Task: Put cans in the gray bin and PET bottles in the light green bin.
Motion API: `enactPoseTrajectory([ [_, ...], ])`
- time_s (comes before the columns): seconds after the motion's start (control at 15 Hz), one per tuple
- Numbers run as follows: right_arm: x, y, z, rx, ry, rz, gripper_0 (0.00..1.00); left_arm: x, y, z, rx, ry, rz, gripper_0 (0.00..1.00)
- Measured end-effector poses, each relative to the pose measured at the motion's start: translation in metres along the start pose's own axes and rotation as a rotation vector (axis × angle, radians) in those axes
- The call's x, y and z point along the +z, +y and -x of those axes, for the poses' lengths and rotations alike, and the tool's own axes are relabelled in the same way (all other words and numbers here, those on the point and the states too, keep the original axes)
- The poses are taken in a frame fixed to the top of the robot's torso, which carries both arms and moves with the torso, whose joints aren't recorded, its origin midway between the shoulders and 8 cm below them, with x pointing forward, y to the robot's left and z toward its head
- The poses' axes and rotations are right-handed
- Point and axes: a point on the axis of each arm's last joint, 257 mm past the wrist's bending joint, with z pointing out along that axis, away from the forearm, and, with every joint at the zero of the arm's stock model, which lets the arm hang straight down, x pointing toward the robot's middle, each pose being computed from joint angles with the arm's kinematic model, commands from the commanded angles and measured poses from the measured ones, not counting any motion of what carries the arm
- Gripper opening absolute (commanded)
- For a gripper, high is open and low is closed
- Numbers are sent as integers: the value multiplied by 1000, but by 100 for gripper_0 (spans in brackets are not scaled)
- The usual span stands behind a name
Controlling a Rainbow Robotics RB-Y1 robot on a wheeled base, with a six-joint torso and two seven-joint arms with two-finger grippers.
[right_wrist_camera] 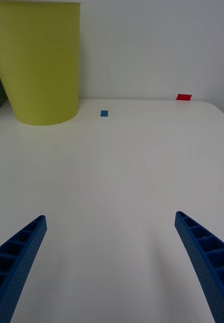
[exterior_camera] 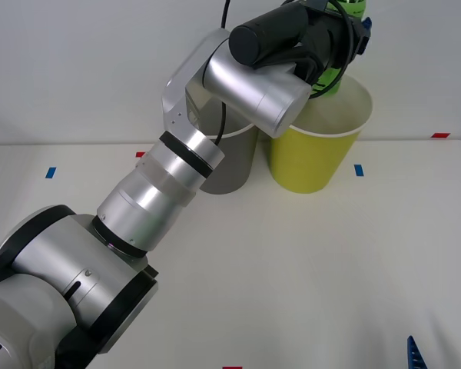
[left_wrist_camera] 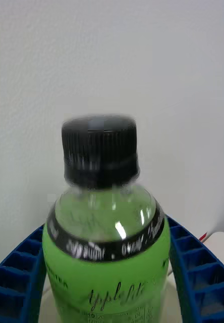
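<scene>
My left gripper (exterior_camera: 363, 34) is raised over the open top of the light green bin (exterior_camera: 315, 150), opening around the PET bottle (exterior_camera: 356, 9). In the left wrist view the clear bottle (left_wrist_camera: 107, 252), with green label and black cap, sits between the blue fingers (left_wrist_camera: 21, 272). The gray bin (exterior_camera: 234, 165) stands just left of the green one, partly hidden by my left arm. My right gripper (right_wrist_camera: 112, 262) hovers low over the table at the near right, open and holding nothing; the light green bin (right_wrist_camera: 41, 60) lies ahead of it. Cans are out of view.
The white table (exterior_camera: 307, 269) carries small tape marks: blue ones (exterior_camera: 50, 172) (exterior_camera: 359, 170) and a red one (exterior_camera: 440, 135) near the back edge. A white wall rises close behind the bins. One right finger (exterior_camera: 415, 355) pokes in at the near right corner.
</scene>
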Motion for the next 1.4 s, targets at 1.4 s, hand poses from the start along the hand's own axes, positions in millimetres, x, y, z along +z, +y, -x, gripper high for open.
enactPoseTrajectory([
  [1.4, 0, 0, 0, 0, 0, 0, 88, -212, 27, -40, -17, 62, 24, 100],
])
